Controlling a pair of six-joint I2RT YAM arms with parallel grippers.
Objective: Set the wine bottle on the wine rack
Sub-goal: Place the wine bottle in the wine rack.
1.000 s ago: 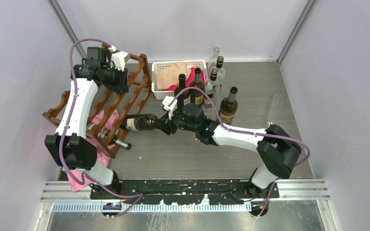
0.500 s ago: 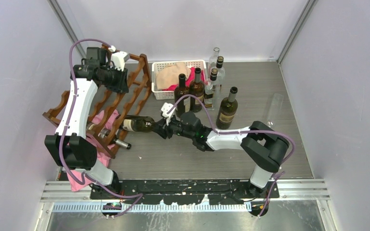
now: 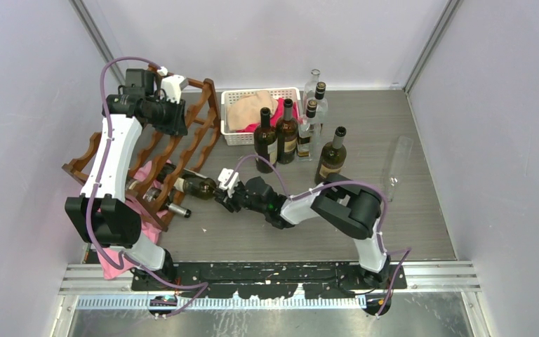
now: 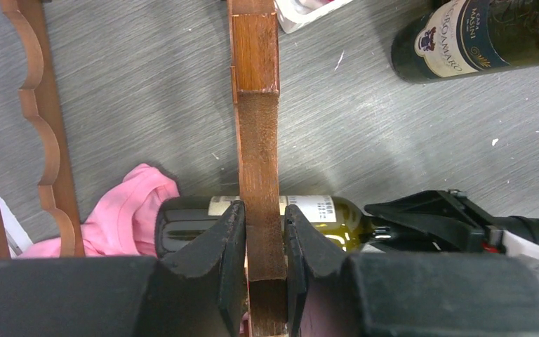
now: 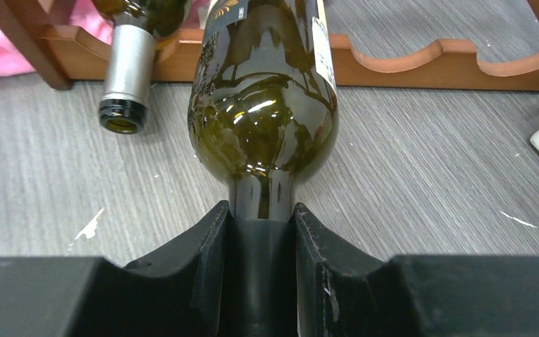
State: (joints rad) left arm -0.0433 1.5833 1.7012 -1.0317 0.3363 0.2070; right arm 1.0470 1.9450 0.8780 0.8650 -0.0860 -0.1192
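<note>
Grey wood-grain table [image 3: 407, 140] fills the overhead view. At upper left stands the wine rack [image 3: 198, 137], and my left gripper [image 3: 180, 121] sits on its top edge. The wine bottle [image 3: 195, 185] lies on its side low at the rack's right edge, left of centre. Its long axis runs nearly left to right, base toward the rack, neck toward my right gripper [image 3: 226, 193]. A white basket [image 3: 242, 105] and standing bottles [image 3: 286, 133] are at upper centre.

From my left wrist, my left gripper [image 4: 258, 214] is pinching a level wooden rail of the wine rack [image 4: 256, 105], a finger pressed on each side. Behind the rail the wine bottle [image 4: 316, 210] lies crosswise, label up, neck to the right. A pink cloth [image 4: 130, 210] lies at its left end.

From my right wrist, my right gripper [image 5: 261, 214] is clamped on the wine bottle's neck. The wine bottle [image 5: 263, 112] points straight away up the frame, and its body crosses the wavy front rail of the wine rack [image 5: 428, 63]. At upper left, a second bottle [image 5: 123, 77] rests in the rack, mouth toward me.
</note>
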